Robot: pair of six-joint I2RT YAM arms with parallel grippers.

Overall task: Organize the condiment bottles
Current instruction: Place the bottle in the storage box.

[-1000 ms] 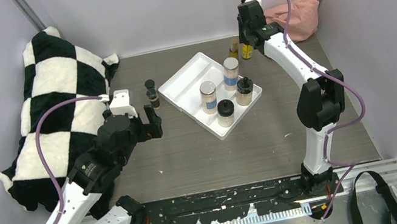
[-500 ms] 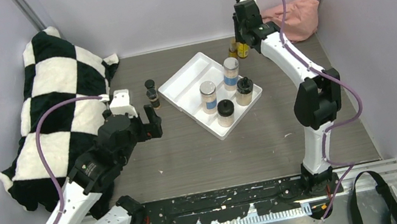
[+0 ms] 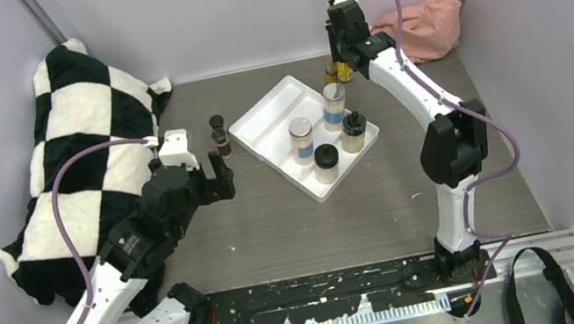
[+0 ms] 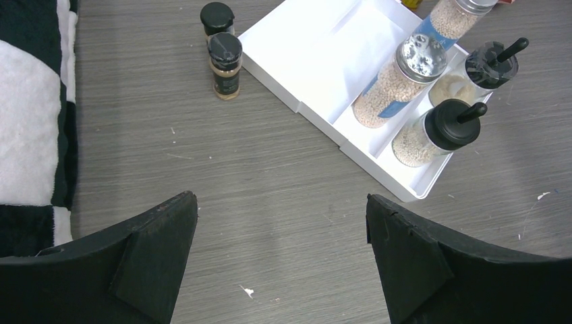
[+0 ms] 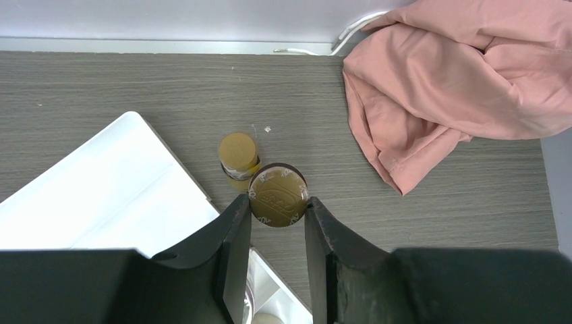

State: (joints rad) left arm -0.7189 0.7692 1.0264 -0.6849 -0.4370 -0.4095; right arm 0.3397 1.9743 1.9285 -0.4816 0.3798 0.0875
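Since the earlier overhead frames the right arm's wrist has swung a little leftward along the far side of the white tray (image 3: 266,126), and the slim amber bottle (image 3: 345,72) under it has come along, so it now sits closer to the tray's far corner and right beside its twin (image 3: 331,74). That reads as a bottle being carried toward the tray, which already holds both silver-lidded jars (image 3: 301,137) and both tan black-capped jars (image 3: 326,164) at its right end. The left arm has not shifted. From overhead, the left gripper (image 3: 219,178) hangs off the tray's left side, near the two tiny dark bottles (image 3: 219,134) standing just outside the tray's left rim. In the left wrist view its jaws stand wide apart over bare table, holding and touching nothing. In the right wrist view the right gripper (image 5: 278,209) is clamped on the amber bottle's cap, one finger on each side. The cap looks larger than the twin's, so the bottle is probably lifted. The tray's corner lies directly to the left, and a pink cloth (image 5: 459,81) lies well beyond, on the side away from the tray.
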